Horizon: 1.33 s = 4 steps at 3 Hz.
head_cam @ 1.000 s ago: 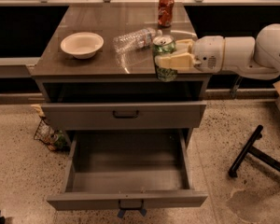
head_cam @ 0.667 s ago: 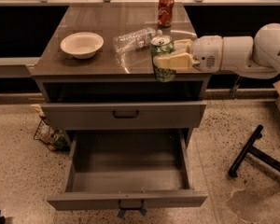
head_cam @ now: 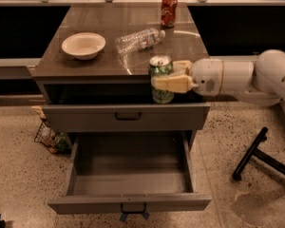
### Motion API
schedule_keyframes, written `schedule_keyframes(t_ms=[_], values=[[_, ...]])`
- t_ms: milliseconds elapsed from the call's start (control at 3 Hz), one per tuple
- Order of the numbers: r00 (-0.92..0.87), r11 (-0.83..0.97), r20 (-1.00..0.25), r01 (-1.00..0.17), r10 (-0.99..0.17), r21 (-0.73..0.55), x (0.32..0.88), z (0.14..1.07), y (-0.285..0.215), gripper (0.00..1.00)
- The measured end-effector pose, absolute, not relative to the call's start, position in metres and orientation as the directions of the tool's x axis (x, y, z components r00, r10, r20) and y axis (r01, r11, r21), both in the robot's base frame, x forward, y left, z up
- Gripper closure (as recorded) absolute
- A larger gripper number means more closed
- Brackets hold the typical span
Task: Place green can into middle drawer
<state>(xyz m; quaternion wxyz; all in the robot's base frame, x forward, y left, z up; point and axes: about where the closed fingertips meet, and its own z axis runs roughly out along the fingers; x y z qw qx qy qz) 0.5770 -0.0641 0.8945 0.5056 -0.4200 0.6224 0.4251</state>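
The green can is upright, held in the air in front of the cabinet's front edge, its silver top showing. My gripper reaches in from the right and is shut on the can, one cream finger across its front. The middle drawer is pulled fully open below, wide and deep, with nothing in it; a small dark handle sits on its front panel. The can hangs above the drawer's back right part, higher than the shallower shut drawer front.
On the cabinet top stand a white bowl, a clear plastic bottle lying on its side and a red soda can. A black chair leg is on the floor at right. A wire basket sits at left.
My gripper has carried the green can forward off the cabinet top and lower, over the open drawer.
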Motion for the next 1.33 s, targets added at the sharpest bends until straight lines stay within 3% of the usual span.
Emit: schedule_keyframes(t_ms=[667, 1333], values=[[-0.118, 0.126, -0.981, -0.987, -0.155, 0.099, 0.5, 0.794, -0.027, 1.0], [-0.13, 0.138, -0.978, -0.984, -0.162, 0.108, 0.491, 0.757, -0.024, 1.0]])
